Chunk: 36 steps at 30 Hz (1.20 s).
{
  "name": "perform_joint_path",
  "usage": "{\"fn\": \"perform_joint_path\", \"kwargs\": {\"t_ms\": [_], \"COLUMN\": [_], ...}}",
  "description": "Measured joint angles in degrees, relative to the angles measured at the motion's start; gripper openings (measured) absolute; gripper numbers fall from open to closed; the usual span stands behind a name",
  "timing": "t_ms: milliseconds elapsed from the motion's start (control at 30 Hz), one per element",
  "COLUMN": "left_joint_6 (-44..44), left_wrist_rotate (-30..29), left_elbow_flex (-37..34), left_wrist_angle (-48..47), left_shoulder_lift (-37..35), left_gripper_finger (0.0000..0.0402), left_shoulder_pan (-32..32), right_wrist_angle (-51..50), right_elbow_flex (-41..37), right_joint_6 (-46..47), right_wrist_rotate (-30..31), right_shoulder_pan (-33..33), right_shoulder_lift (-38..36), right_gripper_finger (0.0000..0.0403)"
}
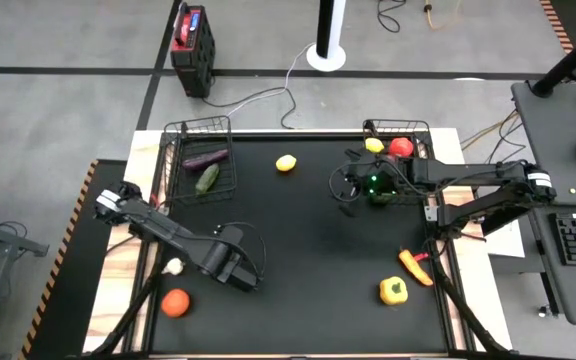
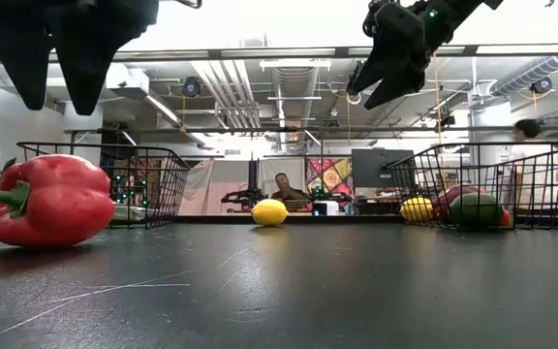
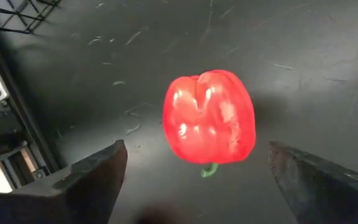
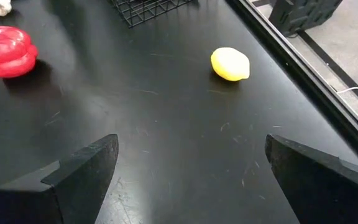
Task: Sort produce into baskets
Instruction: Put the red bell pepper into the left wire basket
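Note:
A red pepper (image 3: 209, 117) lies on its side on the black table, also seen in the low view (image 2: 51, 199). My left gripper (image 2: 51, 68) hangs open above it, fingers pointing down on either side without touching; in the high view the gripper (image 1: 236, 268) hides it. My right gripper (image 1: 346, 186) is open and empty, raised beside the right basket (image 1: 423, 130), which holds a lemon, a red tomato and a green piece. A lemon (image 1: 286, 163) lies on the table between the baskets. The left basket (image 1: 173, 160) holds an eggplant (image 1: 206, 157) and a cucumber (image 1: 207, 179).
White garlic (image 1: 173, 266) and an orange tomato (image 1: 175, 302) lie near the table's front left. A yellow pepper (image 1: 393, 291) and a long orange-red piece (image 1: 415, 266) lie at the front right. A red-and-black box (image 1: 192, 38) stands on the floor beyond the table.

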Motion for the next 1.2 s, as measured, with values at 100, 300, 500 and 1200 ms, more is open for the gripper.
{"fn": "perform_joint_path", "kwargs": {"t_ms": [100, 300, 500, 1200], "left_joint_6": [0.0, 0.1, 0.1, 2.9], "left_wrist_rotate": [1.4, 1.9, 2.5, 4.7], "left_elbow_flex": [0.0, 0.0, -0.2, -9.2], "left_wrist_angle": [0.0, 1.5, 3.7, 12.0], "left_shoulder_lift": [0.6, 1.0, 1.0, 0.7], "left_gripper_finger": [0.0369, 0.0389, 0.0389, 0.0384], "left_shoulder_pan": [0.0, 0.0, 0.0, 1.9], "right_wrist_angle": [0.0, 0.0, 0.0, 0.0], "right_elbow_flex": [0.0, 0.0, 0.0, 0.0], "right_joint_6": [0.0, 0.0, 0.0, -0.1], "right_wrist_rotate": [0.0, 0.0, 0.0, -0.2], "right_shoulder_pan": [0.0, 0.0, 0.0, 0.0], "right_shoulder_lift": [0.0, 0.0, 0.0, 0.0], "right_gripper_finger": [0.0396, 0.0396, 0.0396, 0.0396]}}
